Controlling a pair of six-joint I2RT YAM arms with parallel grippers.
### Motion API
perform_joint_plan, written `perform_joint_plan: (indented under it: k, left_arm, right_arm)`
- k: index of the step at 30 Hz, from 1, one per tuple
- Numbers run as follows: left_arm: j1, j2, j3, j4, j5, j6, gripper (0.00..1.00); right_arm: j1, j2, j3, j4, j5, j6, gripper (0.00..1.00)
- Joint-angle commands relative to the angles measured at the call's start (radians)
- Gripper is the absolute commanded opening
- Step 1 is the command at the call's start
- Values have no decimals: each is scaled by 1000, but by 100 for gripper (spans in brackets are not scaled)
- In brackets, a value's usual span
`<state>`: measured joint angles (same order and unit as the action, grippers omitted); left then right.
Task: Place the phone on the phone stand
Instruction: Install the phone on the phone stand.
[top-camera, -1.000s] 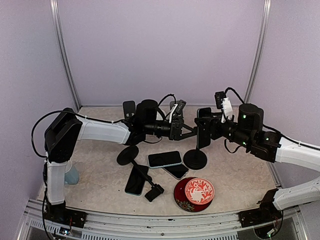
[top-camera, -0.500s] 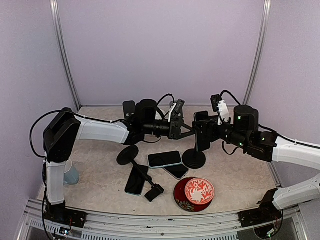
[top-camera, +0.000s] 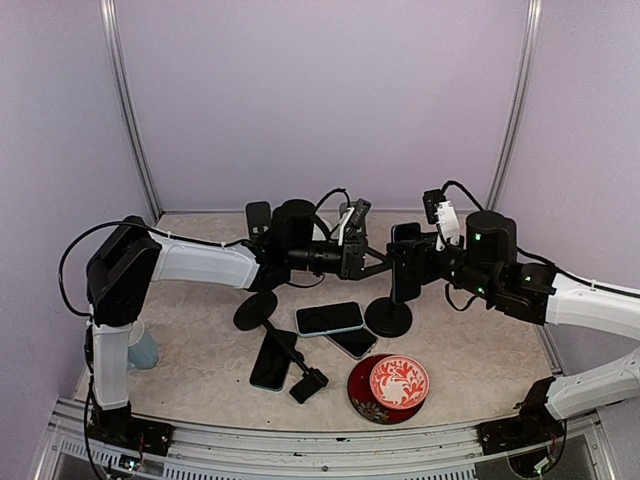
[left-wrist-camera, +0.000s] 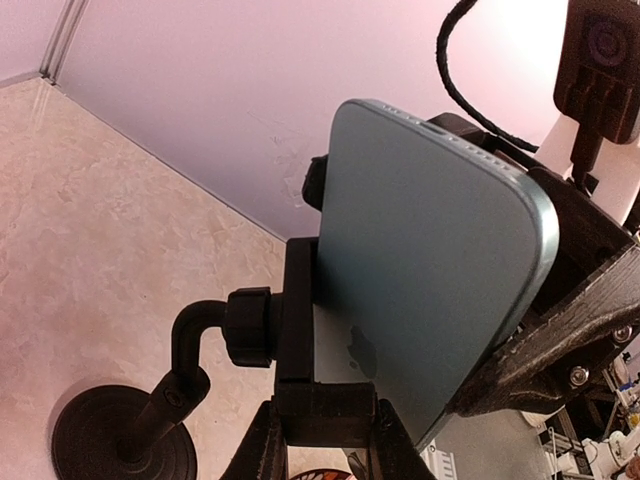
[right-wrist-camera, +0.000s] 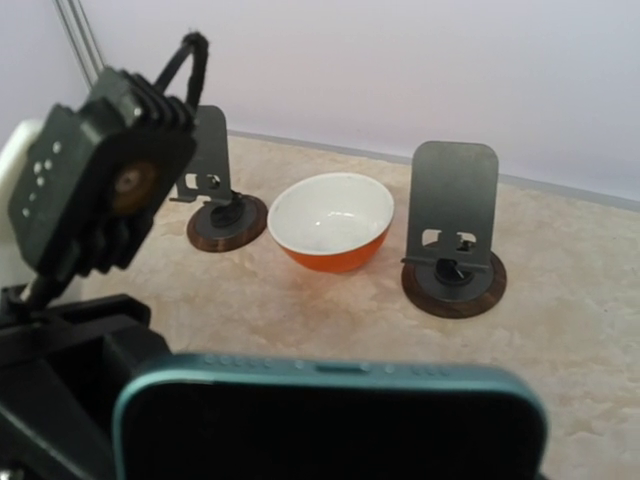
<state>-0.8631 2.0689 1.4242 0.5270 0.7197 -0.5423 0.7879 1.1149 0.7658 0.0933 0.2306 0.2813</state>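
Two arms: meet over mid-bench (top-camera: 480, 350), one reaching in from each side.
left gripper (left-wrist-camera: 325, 445): nearly closed, fingers (left-wrist-camera: 262, 452) pinching the foot of the phone stand (top-camera: 388, 318) cradle.
right gripper (top-camera: 415, 258): clamped across the phone (left-wrist-camera: 420, 270), jaws wide, one black finger seen on its edge from the left wrist.
phone: light blue back, upright, off the bench, back against the cradle plate. Cannot tell if it's seated in the clamp.
phone stand: round black base on the bench, bent stem, ball joint up to the cradle.
spare phones: three flat on the bench near-left of the base; blue-edged one (top-camera: 329, 318) touches a dark one (top-camera: 352, 342), third (top-camera: 270, 360) sits closer to the near edge.
second stand (top-camera: 255, 308): tipped over, its arm lying across the third phone.
red bowl (top-camera: 390, 385): near edge, patterned bowl inside it.
orange bowl (right-wrist-camera: 330, 222): at the back, between two plate stands (right-wrist-camera: 455, 240).
blue cup (top-camera: 143, 345): beside the left arm's column.
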Motion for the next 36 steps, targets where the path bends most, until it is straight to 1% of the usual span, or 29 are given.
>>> perform_joint_plan:
  k: [1,10,22,36]
  left_arm:
    - [4,-114,-28,13,102,-4,0]
    - [15,-167,-64,-2,84,-10,0]
    - [35,-185,-119,39,92,-43,0]
    - [56,-213,-136,16,91,-73,0]
  right_arm:
    - [-46,7,1,-118,306,-81,0]
    - [-45,30,-2,-110,318,-106,0]
    - [-57,47,6,-127,343,-113,0]
    - [-80,79,27,-156,358,-111,0]
